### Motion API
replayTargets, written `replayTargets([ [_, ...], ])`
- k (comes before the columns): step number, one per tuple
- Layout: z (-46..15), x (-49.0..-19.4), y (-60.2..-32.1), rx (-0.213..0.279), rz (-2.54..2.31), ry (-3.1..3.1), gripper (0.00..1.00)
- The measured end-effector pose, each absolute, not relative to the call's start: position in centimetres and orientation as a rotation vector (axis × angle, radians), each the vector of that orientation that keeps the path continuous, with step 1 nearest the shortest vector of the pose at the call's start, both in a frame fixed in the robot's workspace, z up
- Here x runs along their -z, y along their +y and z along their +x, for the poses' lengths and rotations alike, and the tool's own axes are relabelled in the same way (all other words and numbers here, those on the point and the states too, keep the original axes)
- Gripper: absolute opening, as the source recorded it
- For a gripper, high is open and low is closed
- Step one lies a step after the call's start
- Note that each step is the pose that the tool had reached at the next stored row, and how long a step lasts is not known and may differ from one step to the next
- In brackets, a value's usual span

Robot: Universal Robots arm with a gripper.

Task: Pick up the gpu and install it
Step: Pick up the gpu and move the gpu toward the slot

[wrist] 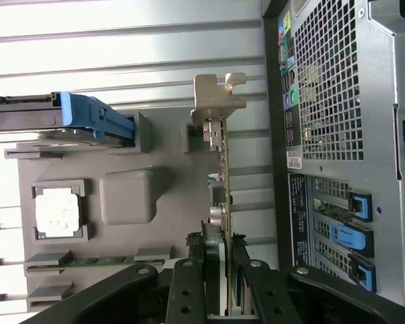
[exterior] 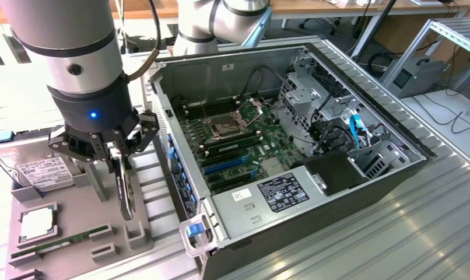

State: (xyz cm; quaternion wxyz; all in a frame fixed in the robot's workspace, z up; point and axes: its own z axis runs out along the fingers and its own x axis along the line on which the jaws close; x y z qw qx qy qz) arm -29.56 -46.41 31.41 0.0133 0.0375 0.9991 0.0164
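Observation:
The gpu (exterior: 126,192) stands on edge over the grey parts tray (exterior: 79,201), its dark board running down from my gripper (exterior: 120,153). The gripper's black fingers are shut on the card's upper edge. In the wrist view the gpu (wrist: 222,175) appears edge-on between the two fingers (wrist: 189,287), with its silver bracket (wrist: 216,101) at the far end. Whether the card is lifted free of the tray I cannot tell. The open computer case (exterior: 360,111) lies just to the exterior view's right of the gripper, with blue expansion slots (exterior: 223,166) on its motherboard.
On the tray lie a hard drive (exterior: 37,169), a CPU (exterior: 37,224) and a green RAM stick (exterior: 60,240). The case's perforated rear wall (wrist: 337,101) stands close beside the card. A second arm's base (exterior: 219,23) rises behind the case. Ribbed metal table (exterior: 421,227) surrounds everything.

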Motion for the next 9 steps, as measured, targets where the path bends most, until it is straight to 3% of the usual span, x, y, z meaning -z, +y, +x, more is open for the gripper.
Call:
replayTargets([
  [9,-29.56,-32.04,-46.41,-0.051,0.117,3.112,0.27],
])
